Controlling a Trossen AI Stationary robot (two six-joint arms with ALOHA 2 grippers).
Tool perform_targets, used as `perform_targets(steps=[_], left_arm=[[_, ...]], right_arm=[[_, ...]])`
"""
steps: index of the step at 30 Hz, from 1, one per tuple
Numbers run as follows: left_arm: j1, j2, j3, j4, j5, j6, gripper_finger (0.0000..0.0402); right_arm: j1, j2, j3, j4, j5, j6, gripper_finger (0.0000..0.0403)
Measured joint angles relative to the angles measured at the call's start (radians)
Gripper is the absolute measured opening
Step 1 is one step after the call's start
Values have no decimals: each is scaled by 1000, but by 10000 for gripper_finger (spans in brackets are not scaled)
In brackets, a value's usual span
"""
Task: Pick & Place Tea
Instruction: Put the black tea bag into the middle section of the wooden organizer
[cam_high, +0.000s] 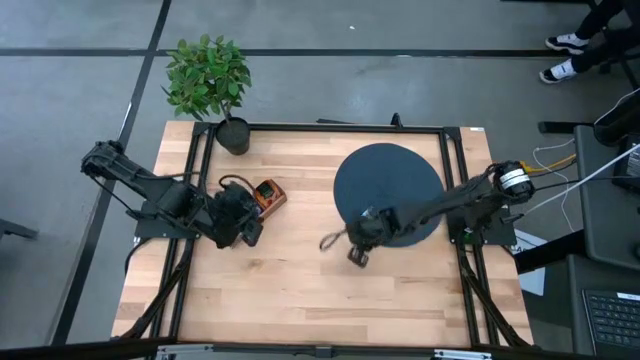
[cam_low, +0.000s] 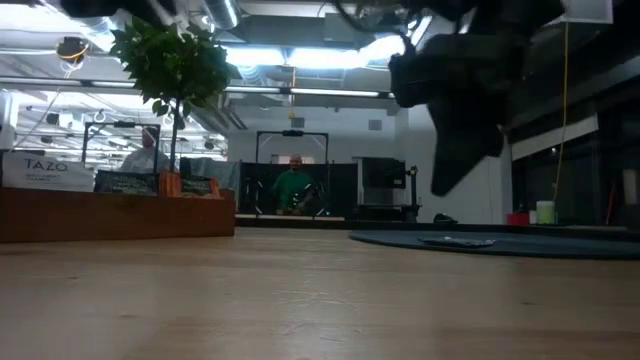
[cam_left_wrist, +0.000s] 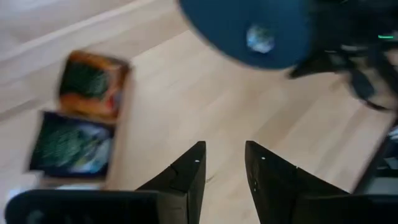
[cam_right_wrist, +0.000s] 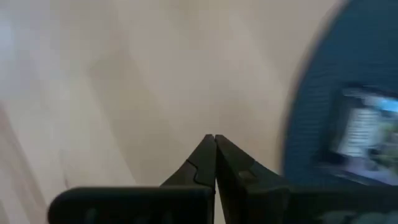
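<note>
The brown wooden box (cam_high: 268, 195) stands left of the table's middle and holds tea sachets, a red-orange one (cam_left_wrist: 92, 84) and a dark one (cam_left_wrist: 73, 144). One pale sachet (cam_left_wrist: 260, 38) lies on the dark round disc (cam_high: 388, 190); it also shows in the right wrist view (cam_right_wrist: 367, 134) and the low view (cam_low: 455, 241). My left gripper (cam_left_wrist: 224, 152) is open and empty, just on the near side of the box (cam_high: 248, 230). My right gripper (cam_right_wrist: 214, 138) is shut and empty, above the bare table at the disc's near left edge (cam_high: 332, 243).
A potted plant (cam_high: 210, 80) stands at the table's far left corner. A black metal frame (cam_high: 330, 127) runs along the table's edges. Bare wood (cam_high: 300, 290) lies between the box, the disc and the near edge. A person's feet (cam_high: 570, 55) show beyond the far right.
</note>
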Motion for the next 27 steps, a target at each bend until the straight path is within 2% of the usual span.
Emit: perform_targets(steps=[2,5,8,11,13,16,20,23,27], left_arm=[[12,0,1,56,4,18,109],[43,9,-1,100,80,49,108],[71,18,-33,133,114,76,105],[114,32,-76,198,135,120,101],[150,40,-117,284,158,156,98],[205,59,-176,484,222,243,96],[262,106,-212,717,335,360,93],[288,141,-212,803,405,410,93],[311,171,-212,839,469,433,94]], right_arm=[[-53,-28,0,-21,-33,12,10],[-124,-75,0,-68,-79,17,11],[-183,-109,0,-167,-82,60,15],[-219,-122,0,-279,-83,67,36],[-231,-124,-1,-318,-101,69,61],[-238,-118,-1,-288,-152,80,109],[-258,-81,-1,-269,-154,65,185],[-275,-32,-1,-270,-155,54,242],[-284,41,-1,-259,-150,-13,308]])
